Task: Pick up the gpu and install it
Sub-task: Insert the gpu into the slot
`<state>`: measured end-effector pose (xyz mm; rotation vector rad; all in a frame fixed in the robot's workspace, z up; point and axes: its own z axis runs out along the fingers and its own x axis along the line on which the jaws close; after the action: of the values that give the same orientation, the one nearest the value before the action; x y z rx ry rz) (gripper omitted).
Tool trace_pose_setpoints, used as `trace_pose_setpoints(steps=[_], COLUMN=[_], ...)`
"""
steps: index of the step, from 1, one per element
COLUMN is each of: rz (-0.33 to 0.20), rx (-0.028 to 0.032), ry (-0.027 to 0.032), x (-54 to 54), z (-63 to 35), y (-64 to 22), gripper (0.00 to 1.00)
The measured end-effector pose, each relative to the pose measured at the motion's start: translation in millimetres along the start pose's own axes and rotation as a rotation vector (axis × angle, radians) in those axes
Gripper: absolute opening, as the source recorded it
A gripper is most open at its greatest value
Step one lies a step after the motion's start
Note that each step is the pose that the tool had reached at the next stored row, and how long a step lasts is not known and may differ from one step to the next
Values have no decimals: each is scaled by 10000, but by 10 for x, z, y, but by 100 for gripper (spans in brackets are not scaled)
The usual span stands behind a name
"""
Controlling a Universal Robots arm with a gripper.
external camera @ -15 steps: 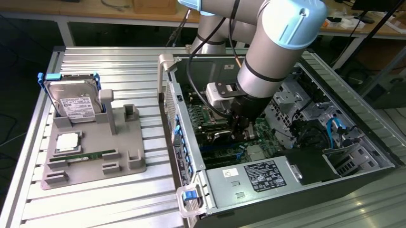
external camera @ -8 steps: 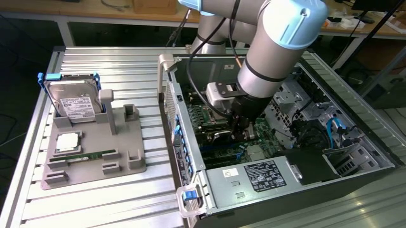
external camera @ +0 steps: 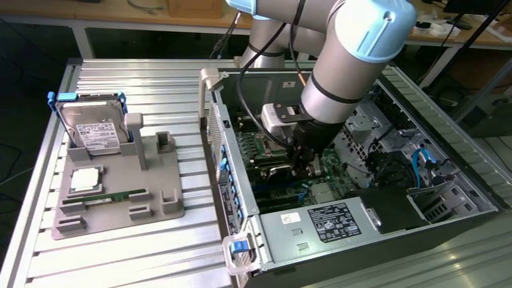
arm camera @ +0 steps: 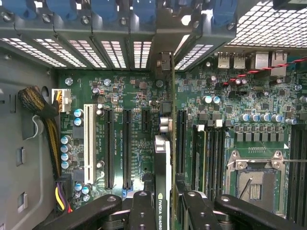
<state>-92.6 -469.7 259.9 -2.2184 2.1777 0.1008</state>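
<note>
Gripper (arm camera: 169, 205) clamps the gpu (arm camera: 162, 160) edge-on between its fingers — card upright over the motherboard (arm camera: 129, 96).

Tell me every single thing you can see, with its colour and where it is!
table: 1, silver slats, under everything
computer case: 1, dark grey, open, exterior view's right
motherboard: 1, green, inside the computer case
power supply: 1, grey metal with a label, inside the case
gpu: 1, black, edge-on above the motherboard
holder: 1, grey, on the table, exterior view's left
hard drive: 1, silver with white label, upright on the holder
processor chip: 1, silver, flat on the holder
memory stick: 1, green, flat on the holder
robot arm: 1, grey with light blue caps, reaching into the case
gripper: 1, black, shut on the gpu
</note>
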Motion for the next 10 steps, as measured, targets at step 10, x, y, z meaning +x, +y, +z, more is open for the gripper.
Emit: trace_pose_setpoints(steps=[10], rz=[-1], rx=[0], ry=[0], x=[0], z=[0], y=[-1], gripper=[27])
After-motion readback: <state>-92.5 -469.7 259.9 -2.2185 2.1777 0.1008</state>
